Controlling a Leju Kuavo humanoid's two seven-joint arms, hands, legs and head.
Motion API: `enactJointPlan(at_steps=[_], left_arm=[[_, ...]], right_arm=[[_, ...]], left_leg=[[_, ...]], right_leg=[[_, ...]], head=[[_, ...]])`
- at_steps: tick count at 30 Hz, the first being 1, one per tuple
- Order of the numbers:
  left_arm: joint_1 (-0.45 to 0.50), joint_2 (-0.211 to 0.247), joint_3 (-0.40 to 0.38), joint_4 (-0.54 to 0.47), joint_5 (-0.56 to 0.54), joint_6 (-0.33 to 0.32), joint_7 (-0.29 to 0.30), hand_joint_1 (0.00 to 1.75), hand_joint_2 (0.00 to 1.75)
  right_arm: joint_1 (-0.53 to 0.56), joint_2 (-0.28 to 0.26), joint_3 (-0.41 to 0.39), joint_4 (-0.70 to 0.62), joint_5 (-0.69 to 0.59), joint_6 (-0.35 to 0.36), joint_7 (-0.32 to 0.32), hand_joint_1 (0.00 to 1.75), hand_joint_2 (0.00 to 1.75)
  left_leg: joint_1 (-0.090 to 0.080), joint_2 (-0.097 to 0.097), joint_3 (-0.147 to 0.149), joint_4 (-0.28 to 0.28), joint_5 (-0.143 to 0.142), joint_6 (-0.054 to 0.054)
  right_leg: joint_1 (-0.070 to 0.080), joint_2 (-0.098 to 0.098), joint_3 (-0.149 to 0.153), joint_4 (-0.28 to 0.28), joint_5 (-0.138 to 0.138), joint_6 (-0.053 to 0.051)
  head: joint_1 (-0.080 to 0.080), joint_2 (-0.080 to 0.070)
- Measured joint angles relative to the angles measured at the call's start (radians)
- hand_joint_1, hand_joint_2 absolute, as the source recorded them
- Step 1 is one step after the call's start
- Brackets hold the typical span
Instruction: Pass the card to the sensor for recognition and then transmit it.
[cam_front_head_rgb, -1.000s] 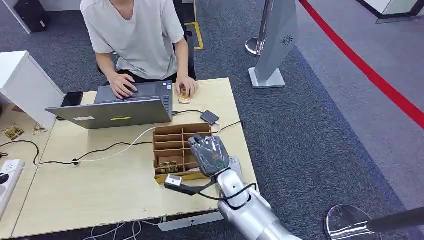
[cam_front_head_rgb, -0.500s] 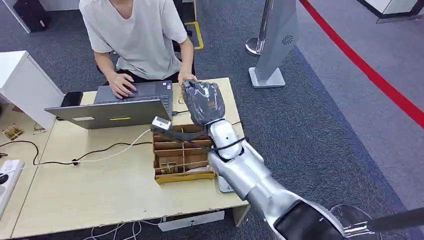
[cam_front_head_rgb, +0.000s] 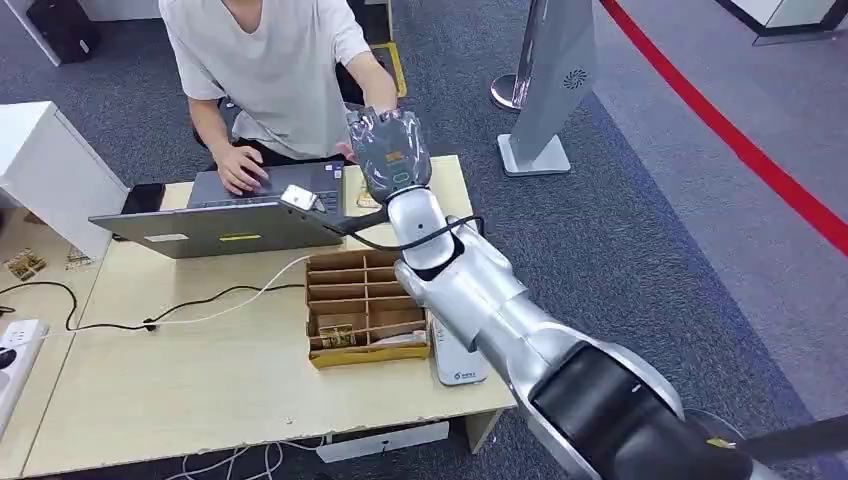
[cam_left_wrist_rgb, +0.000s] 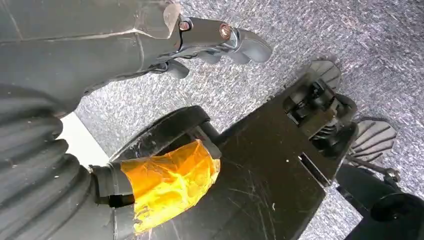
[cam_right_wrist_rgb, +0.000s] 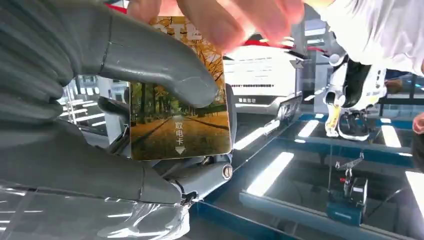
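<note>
Card with the autumn tree picture sits pinched between my right hand's thick thumb and the darker fingers behind it, its printed face turned toward the wrist camera. A person's fingertips have closed on the card's far edge, so both of us are touching it at once. From the head view my right hand is raised above the far edge of the table, just in front of the person in the pale shirt, whose arm reaches to meet it. Half a second ago this hand was lower, over the back of the cardboard box, and a second ago it was down at the box's near corner; it has since risen and stretched out across the table toward the person, whose hand was then resting on the table beside the laptop and is now lifted to mine. The white reader lies on the table just beside the box, under my forearm. The person's other hand stays on the laptop keyboard. My left hand hangs over grey carpet with its fingers open and nothing in them.
</note>
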Motion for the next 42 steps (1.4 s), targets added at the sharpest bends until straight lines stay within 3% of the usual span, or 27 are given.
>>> enactJointPlan(at_steps=[14,19,25,29,33,37,42], left_arm=[[0.001,-0.017,-0.027,0.0,0.009,0.014,-0.002,0.0,1.75],[0.004,-0.018,-0.027,0.0,0.036,0.015,-0.005,0.0,1.75],[0.027,-0.004,-0.025,0.0,0.067,0.021,-0.025,0.0,1.75],[0.036,0.005,-0.019,0.0,0.083,0.022,-0.04,0.0,1.75],[0.059,0.023,-0.01,0.0,0.098,0.025,-0.057,0.0,1.75],[0.076,0.038,0.003,0.0,0.105,0.024,-0.06,0.0,1.75],[0.082,0.055,0.007,0.0,0.105,0.031,-0.06,0.0,1.75]], right_arm=[[0.0,0.025,0.03,0.049,0.014,-0.003,-0.009,0.0,1.75],[-0.004,-0.012,0.042,0.049,0.015,0.032,0.046,0.0,1.75],[-0.018,-0.169,0.091,0.054,0.015,0.06,0.118,0.0,1.75],[-0.04,-0.277,0.144,0.085,0.015,0.193,0.186,0.0,1.75],[-0.049,-0.446,0.2,0.141,0.013,0.302,0.22,0.0,1.75],[-0.019,-0.591,0.201,0.179,0.001,0.324,0.253,0.0,1.75],[0.06,-0.717,0.163,0.204,-0.069,0.314,0.289,0.0,1.75]], left_leg=[[0.0,0.0,0.0,0.0,0.0,0.0],[0.0,-0.001,0.0,0.0,0.0,0.0],[-0.001,-0.002,0.0,0.001,0.0,0.0],[-0.001,-0.002,0.0,0.002,0.0,0.0],[-0.001,-0.012,-0.003,0.003,0.0,0.001],[-0.001,-0.011,-0.005,0.003,-0.001,0.002],[-0.001,-0.009,-0.004,0.003,-0.002,0.004]], right_leg=[[0.0,0.0,0.0,0.0,0.0,0.0],[0.0,0.0,0.0,0.0,0.0,0.0],[-0.001,-0.002,0.001,-0.001,0.0,0.0],[-0.001,-0.002,0.0,-0.002,0.001,0.001],[-0.001,-0.011,0.001,-0.002,0.0,0.001],[-0.001,-0.01,0.001,-0.004,0.0,0.001],[0.0,-0.009,0.0,-0.004,0.0,0.002]], head=[[0.0,0.0],[0.0,0.0],[0.0,0.0],[0.0,0.0],[0.0,0.0],[0.0,0.0],[-0.001,0.0]])
